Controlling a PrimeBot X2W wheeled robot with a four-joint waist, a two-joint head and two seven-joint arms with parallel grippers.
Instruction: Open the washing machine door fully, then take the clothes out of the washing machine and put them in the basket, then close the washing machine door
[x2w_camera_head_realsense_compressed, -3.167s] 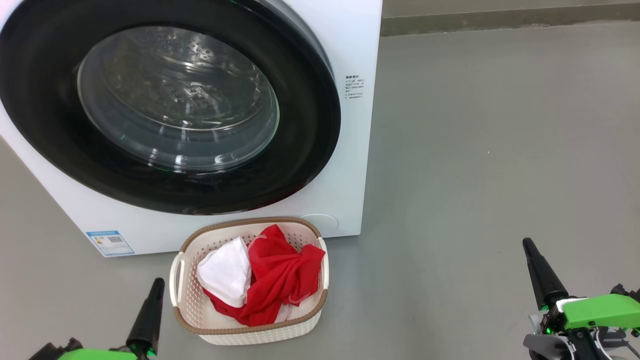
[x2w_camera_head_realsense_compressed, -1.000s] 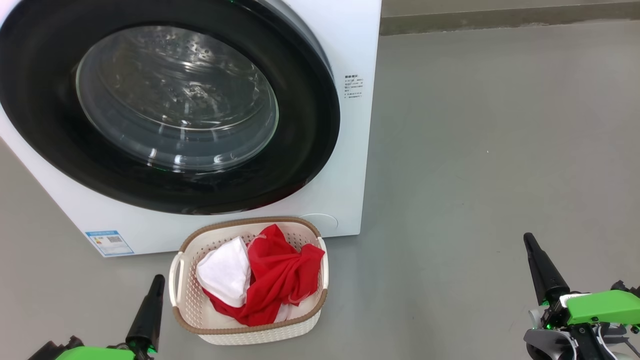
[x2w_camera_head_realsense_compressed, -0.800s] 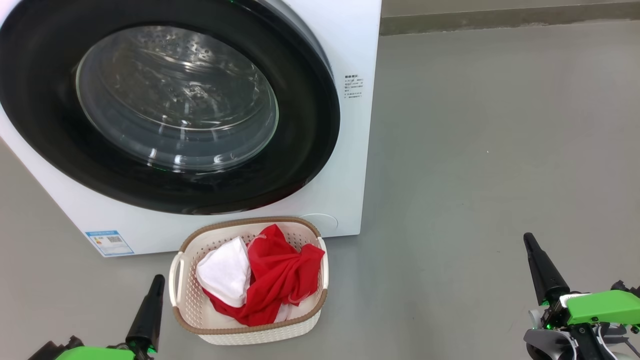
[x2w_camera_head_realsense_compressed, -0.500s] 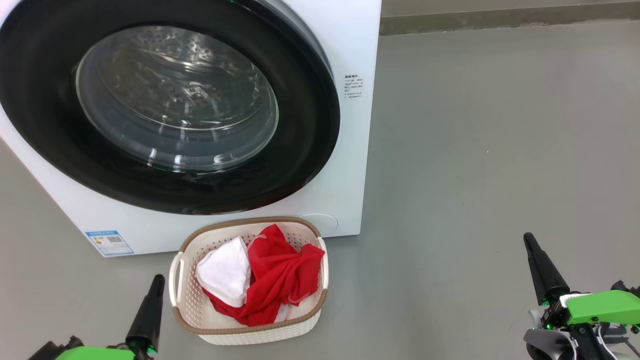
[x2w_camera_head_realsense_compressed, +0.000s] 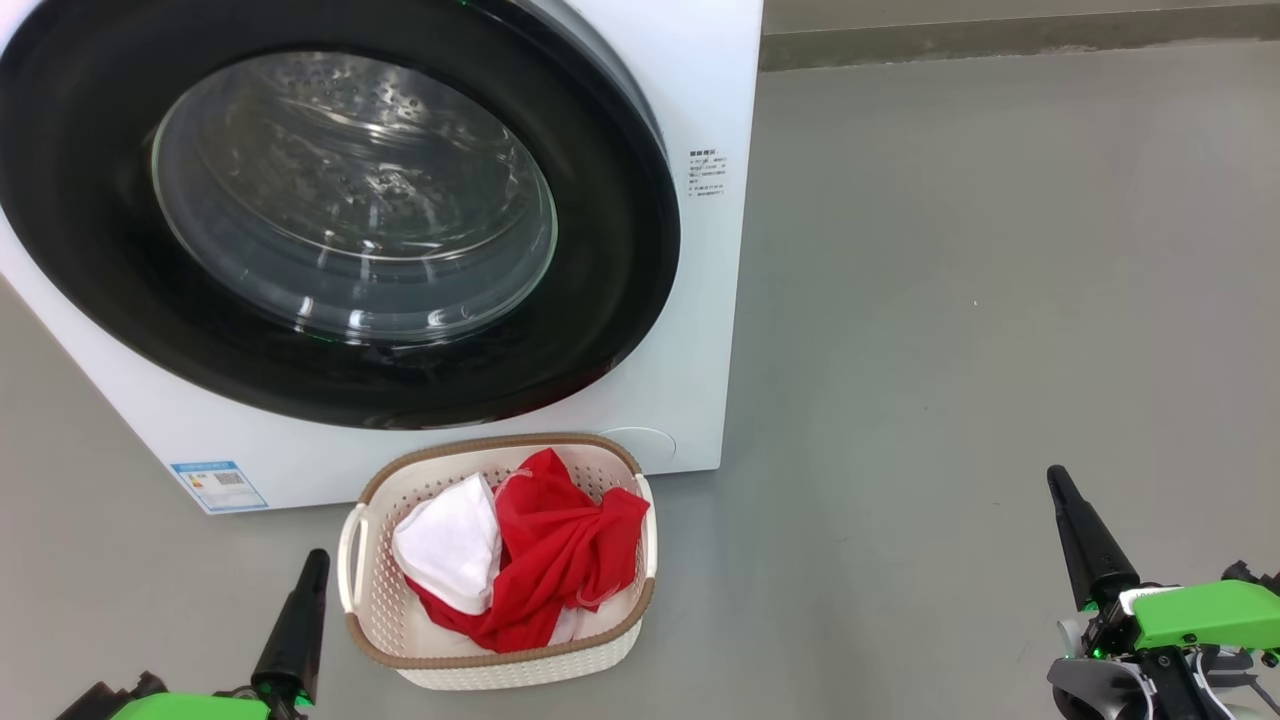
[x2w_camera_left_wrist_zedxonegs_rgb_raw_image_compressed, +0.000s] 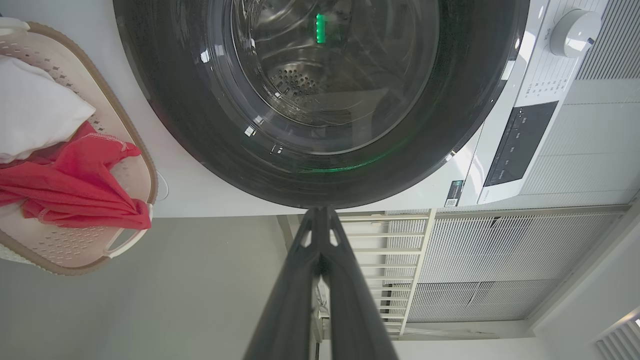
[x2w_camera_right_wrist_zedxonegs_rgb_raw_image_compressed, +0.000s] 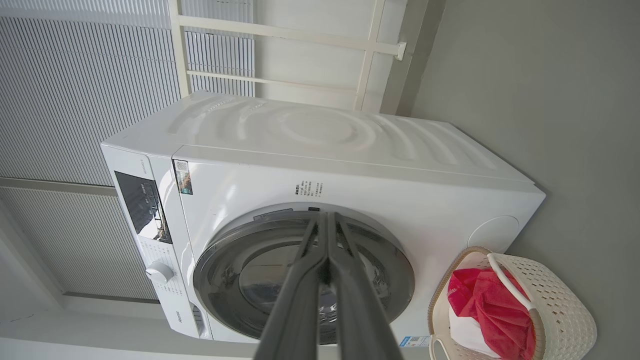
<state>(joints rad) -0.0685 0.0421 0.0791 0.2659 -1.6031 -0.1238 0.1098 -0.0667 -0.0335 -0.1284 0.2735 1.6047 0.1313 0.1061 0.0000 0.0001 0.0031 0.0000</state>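
Grey floor (x2w_camera_head_realsense_compressed: 950, 300); nothing has shifted this past second. Your left gripper (x2w_camera_head_realsense_compressed: 318, 556) and right gripper (x2w_camera_head_realsense_compressed: 1053, 473) rest low, both pinched together, empty. Beyond, clothes (x2w_camera_head_realsense_compressed: 560, 560) lie in the basket (x2w_camera_head_realsense_compressed: 520, 672); farther, washing machine door (x2w_camera_head_realsense_compressed: 610, 250) sits shut. Task looks finished.

You've got the basket (x2w_camera_head_realsense_compressed: 520, 675) on the floor (x2w_camera_head_realsense_compressed: 950, 300) right before the washing machine (x2w_camera_head_realsense_compressed: 705, 320), maybe touching it; clothes (x2w_camera_head_realsense_compressed: 555, 560) lie inside the basket.
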